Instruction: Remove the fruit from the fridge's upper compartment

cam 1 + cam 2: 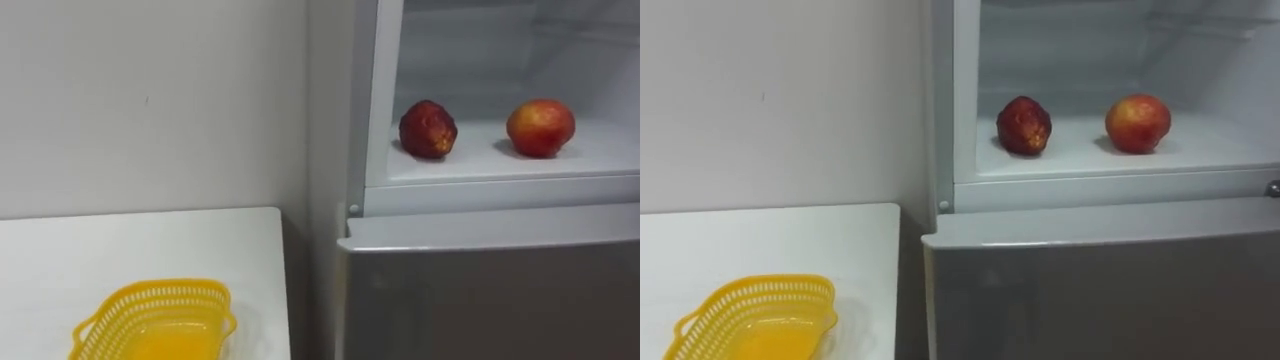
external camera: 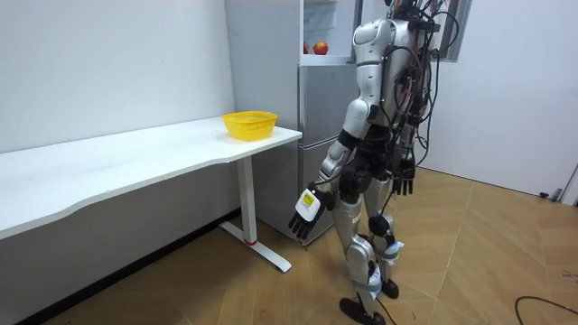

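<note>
Robot stands facing fridge [image 2: 316, 135], centre-right of room view, upright, both arms hanging at its sides.

1. Left hand [image 2: 307, 215]: lower centre of room view, beside the thigh. Fingers relaxed, pointing down, nothing held.
2. Right hand [image 2: 404, 178]: right of centre in room view, at hip level. Fingers straight down, nothing held.
3. Upper compartment [image 1: 480, 165]: upper right of eye views, door open, interior white. Two fruits rest on its shelf, well apart from both hands.
   - Dark red fruit [image 1: 428, 129]: nearer the compartment's left wall, approx. at shelf front.
   - Red-orange fruit [image 1: 540, 127]: to its right, apart from it, not touching.
4. Lower door [image 1: 490, 290]: grey, shut, lower right of eye views.
5. Yellow basket [image 1: 160, 297]: lower left of eye views, on white table [image 1: 150, 245], near the table end closest to fridge. Basket holds nothing visible.
6. Table stands along white wall [image 1: 150, 100], just beside fridge; small gap btwn table edge and fridge side.
</note>
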Robot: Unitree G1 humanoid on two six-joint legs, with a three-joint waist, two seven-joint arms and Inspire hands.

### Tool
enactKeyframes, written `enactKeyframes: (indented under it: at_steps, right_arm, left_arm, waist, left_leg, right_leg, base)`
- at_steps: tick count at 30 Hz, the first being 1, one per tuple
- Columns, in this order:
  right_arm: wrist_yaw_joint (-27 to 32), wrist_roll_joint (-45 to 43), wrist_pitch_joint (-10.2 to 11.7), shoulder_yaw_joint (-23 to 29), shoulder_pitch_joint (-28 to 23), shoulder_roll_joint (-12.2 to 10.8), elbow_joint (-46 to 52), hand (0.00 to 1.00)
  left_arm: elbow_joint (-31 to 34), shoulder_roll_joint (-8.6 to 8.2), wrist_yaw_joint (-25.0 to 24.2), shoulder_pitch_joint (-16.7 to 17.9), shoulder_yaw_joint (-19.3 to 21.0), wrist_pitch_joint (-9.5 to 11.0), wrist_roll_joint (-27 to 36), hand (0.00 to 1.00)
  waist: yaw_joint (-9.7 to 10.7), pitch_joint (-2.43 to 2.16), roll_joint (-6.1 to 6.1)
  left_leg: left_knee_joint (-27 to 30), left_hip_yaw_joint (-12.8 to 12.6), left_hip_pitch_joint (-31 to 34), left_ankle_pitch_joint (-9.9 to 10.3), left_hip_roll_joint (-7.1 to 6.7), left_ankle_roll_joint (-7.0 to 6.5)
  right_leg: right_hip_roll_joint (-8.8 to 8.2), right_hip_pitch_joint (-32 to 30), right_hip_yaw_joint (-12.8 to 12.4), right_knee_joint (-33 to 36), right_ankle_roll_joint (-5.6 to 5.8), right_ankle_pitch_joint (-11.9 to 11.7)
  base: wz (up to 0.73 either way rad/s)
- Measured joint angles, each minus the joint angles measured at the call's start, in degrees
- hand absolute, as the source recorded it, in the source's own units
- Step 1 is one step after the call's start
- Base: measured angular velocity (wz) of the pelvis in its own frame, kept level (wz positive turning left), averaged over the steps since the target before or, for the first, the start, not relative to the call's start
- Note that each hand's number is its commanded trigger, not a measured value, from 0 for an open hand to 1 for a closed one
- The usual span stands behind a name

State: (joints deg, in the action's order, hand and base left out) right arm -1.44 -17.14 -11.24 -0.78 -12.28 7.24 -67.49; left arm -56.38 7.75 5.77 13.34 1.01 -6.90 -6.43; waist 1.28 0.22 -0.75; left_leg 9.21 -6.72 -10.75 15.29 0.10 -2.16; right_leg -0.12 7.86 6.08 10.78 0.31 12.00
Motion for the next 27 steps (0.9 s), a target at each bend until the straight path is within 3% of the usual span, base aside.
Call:
enactKeyframes:
  at_steps: [5, 12, 14, 16, 18, 21, 27]
  right_arm:
    - [5.84, 4.85, 0.74, 2.85, 0.55, 0.13, 6.01, 0.00]
    - [11.39, 16.87, 5.85, 4.52, -0.60, -0.78, 20.93, 0.00]
    - [11.94, 17.03, 6.01, 4.42, -4.00, -1.77, 33.31, 0.00]
    - [12.64, 17.00, 6.95, 4.42, -5.72, -2.38, 42.92, 0.00]
    - [13.54, 16.96, 10.12, 4.38, -6.93, -2.65, 51.77, 0.00]
    - [15.24, 16.77, 13.06, 4.22, -8.17, -2.66, 60.03, 0.00]
    - [18.10, 16.37, 14.46, 4.27, -8.28, -2.58, 72.22, 0.00]
  left_arm:
    - [-1.39, -0.06, -0.23, 0.63, -0.07, -0.01, -0.06, 0.00]
    - [-1.38, -0.37, 0.09, 0.91, -0.04, 0.93, -0.02, 0.00]
    - [-0.79, -0.68, 0.21, 1.54, -0.09, 1.62, -0.09, 0.00]
    - [-0.92, -0.91, 0.22, 1.75, -0.08, 2.21, 0.15, 0.00]
    - [-0.87, -0.91, 0.23, 1.63, -0.05, 3.94, -0.03, 0.00]
    - [-1.06, -0.89, 0.25, 1.80, -0.06, 6.56, -0.01, 0.00]
    - [-3.53, -0.49, 0.29, 1.82, -0.24, 9.38, 0.35, 0.00]
  waist:
    - [0.04, -0.06, 0.71]
    - [0.44, -0.08, 1.28]
    - [0.57, -0.43, 1.44]
    - [1.41, -0.45, 1.93]
    - [1.79, -0.48, 1.95]
    - [1.75, -0.42, 1.82]
    - [1.62, -0.50, 1.89]
  left_leg:
    - [0.04, -0.94, 0.24, 0.00, 0.09, 0.00]
    - [-0.13, -0.92, 0.45, 0.10, 0.27, 0.14]
    - [-0.04, -0.95, 1.27, 0.09, 0.34, 0.15]
    - [0.10, -1.22, 1.71, 0.08, 0.27, 0.15]
    - [0.22, -1.69, 1.62, 0.06, 0.28, 0.17]
    - [0.23, -2.01, 1.93, 0.06, 0.23, 0.17]
    - [0.20, -3.48, 2.49, 0.05, 0.34, 0.16]
  right_leg:
    - [0.13, -0.71, -1.32, 0.07, -0.08, -0.05]
    - [0.37, -1.07, -1.23, 0.04, -0.27, -0.31]
    - [0.37, -2.38, -1.34, 0.45, -0.29, -0.32]
    - [0.33, -2.87, -1.41, 0.98, -0.29, -0.33]
    - [0.35, -2.76, -1.53, 0.95, -0.29, -0.33]
    - [0.33, -3.18, -1.89, 0.88, -0.28, -0.33]
    - [0.59, -4.42, -3.30, 1.02, -0.25, -0.45]
  base:
    - [-0.13]
    - [-0.01]
    - [-0.04]
    - [-0.08]
    - [-0.04]
    - [-0.07]
    - [-0.13]
